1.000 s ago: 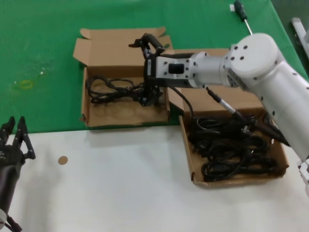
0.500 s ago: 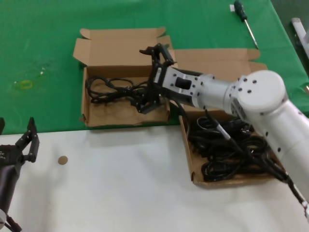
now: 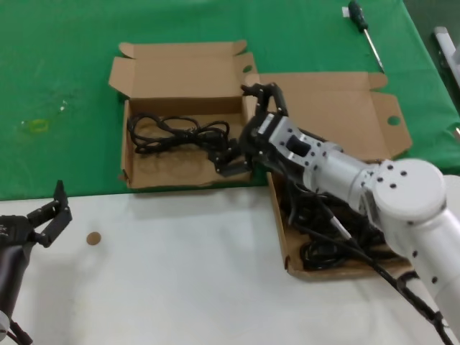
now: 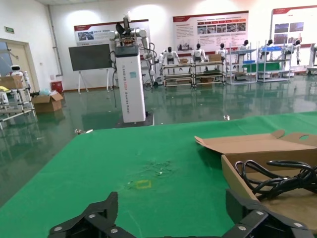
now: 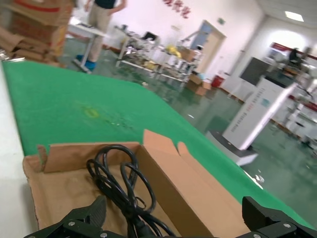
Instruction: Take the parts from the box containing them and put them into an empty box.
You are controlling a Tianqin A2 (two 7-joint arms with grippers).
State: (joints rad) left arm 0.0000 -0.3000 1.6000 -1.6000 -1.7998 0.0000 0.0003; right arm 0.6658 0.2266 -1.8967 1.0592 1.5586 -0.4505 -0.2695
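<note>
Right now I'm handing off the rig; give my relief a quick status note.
Right gripper: open, at the right end of the smaller box, just above the one cable already lying in it.
Left gripper: opening over the white table near you.
Larger box, right: the pile of cables waits inside it.
Done: one cable moved. Left: the rest of the pile.

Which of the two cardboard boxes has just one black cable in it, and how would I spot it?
Look at the green cloth covering the far half of the table. Two open brown cardboard boxes sit at its near edge; pick the smaller brown cardboard box on the robot's left. It holds one loose black power cable on a mostly bare floor, while the larger brown cardboard box holds a tangled pile.
</note>
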